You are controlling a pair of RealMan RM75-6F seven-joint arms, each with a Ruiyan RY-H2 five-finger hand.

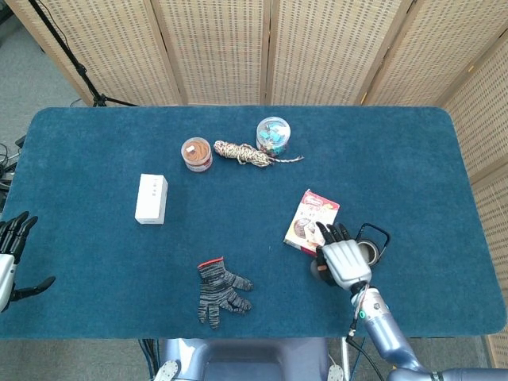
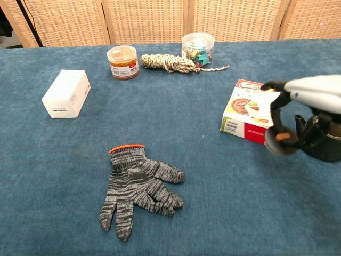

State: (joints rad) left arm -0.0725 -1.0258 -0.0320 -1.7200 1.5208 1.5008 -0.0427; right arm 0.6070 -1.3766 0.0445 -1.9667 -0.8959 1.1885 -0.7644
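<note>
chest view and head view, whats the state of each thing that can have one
teapot: upright, lid off
teapot lid: off the teapot, held by right hand
left hand: open, holding nothing
glove: lying flat
rope: coiled
brown jar: upright, lid on
clear jar: upright, lid on
food box: closed, lying flat
white box: closed, lying flat

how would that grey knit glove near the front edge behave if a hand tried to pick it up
The knit glove lies flat and limp on the blue table cloth, so it would probably sag and fold. It looks light for its size. Its rough weave likely grips rather than slips, and it has no shape to roll or tip.
</note>
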